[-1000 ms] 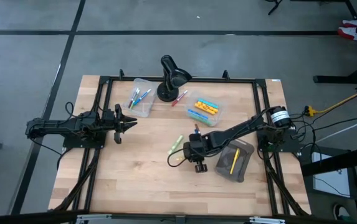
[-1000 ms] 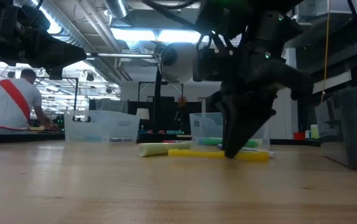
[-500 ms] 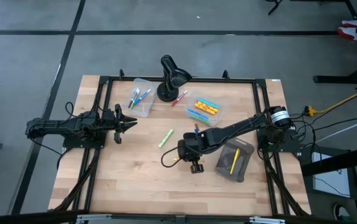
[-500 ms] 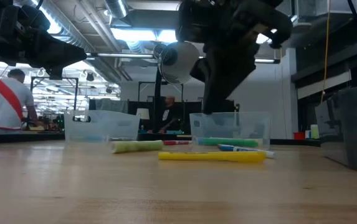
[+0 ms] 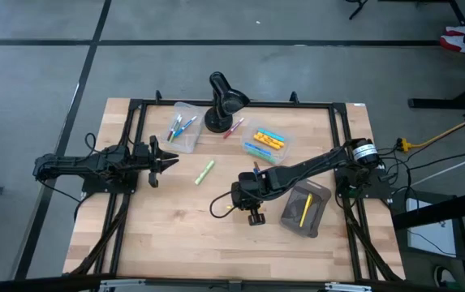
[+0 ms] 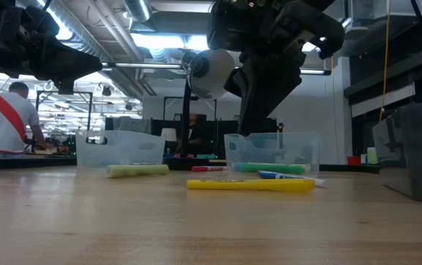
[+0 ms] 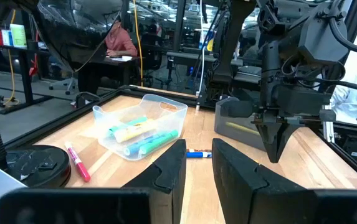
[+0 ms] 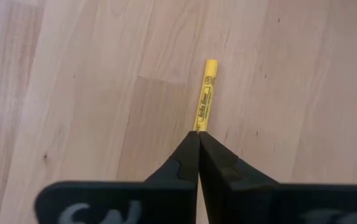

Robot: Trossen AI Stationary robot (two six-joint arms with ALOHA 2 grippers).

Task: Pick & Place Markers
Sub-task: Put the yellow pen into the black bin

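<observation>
A yellow marker point(image 8: 204, 96) lies flat on the table just beyond my right gripper point(image 8: 198, 134), which is shut and hangs above it point(image 6: 249, 129), touching nothing. In the high view this marker point(image 5: 221, 208) sits left of my right gripper point(image 5: 235, 197). A light green marker point(image 5: 205, 172) lies alone on the wood farther left. More markers fill two clear bins point(image 5: 182, 127) point(image 5: 266, 142). A red marker point(image 5: 234, 127) rests by the lamp base. My left gripper point(image 5: 170, 160) waits open at the table's left, pointing level.
A black desk lamp point(image 5: 224, 101) stands at the far middle. A grey pouch point(image 5: 305, 207) with a yellow marker on it lies under the right arm. A blue marker point(image 7: 198, 154) lies near the right bin. Bare wood spreads along the near side.
My right gripper has risen off the table, staying shut, and shifted a little toward the left edge. The light green marker has rolled away from the yellow one, toward the table's far left. The yellow marker stays on the table.
</observation>
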